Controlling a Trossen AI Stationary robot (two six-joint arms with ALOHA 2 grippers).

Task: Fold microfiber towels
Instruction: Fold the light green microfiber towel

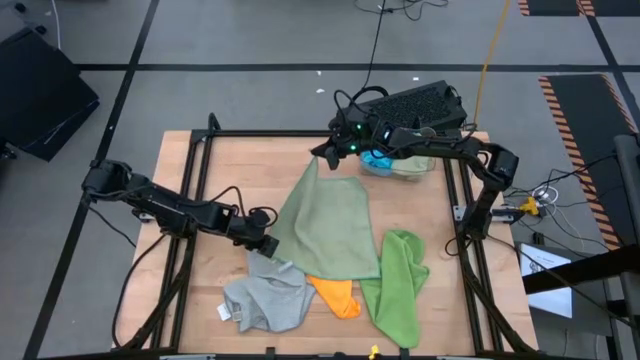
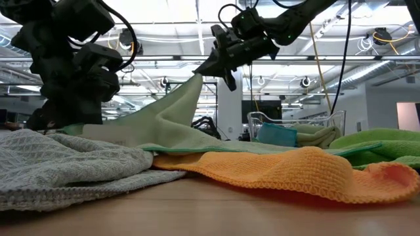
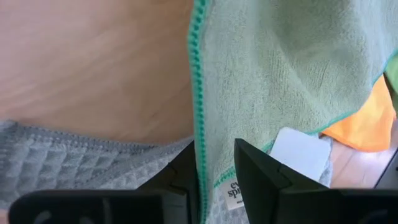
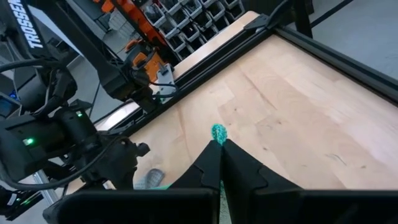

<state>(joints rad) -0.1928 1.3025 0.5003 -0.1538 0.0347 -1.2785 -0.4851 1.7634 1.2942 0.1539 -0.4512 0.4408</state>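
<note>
Sage towel [image 1: 330, 225] lies mid-tabletop [image 1: 200, 290], overlapping the grey [image 1: 265, 295] and orange [image 1: 335, 295] towels. Right gripper [image 1: 322, 152] jaws pinch its far corner aloft; left gripper [image 1: 268, 243] jaws are part open around its near corner.

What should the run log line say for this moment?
stage: lifting sage green towel | right gripper: shut on far corner, raised | left gripper: part open around near edge, low | grey towel, orange towel, lime towel: unfolded

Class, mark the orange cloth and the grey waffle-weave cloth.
orange microfiber cloth [image 2: 308, 172], low view, middle of its front fold.
grey waffle-weave cloth [image 1: 268, 300], high view, centre of the crumpled heap.
</note>
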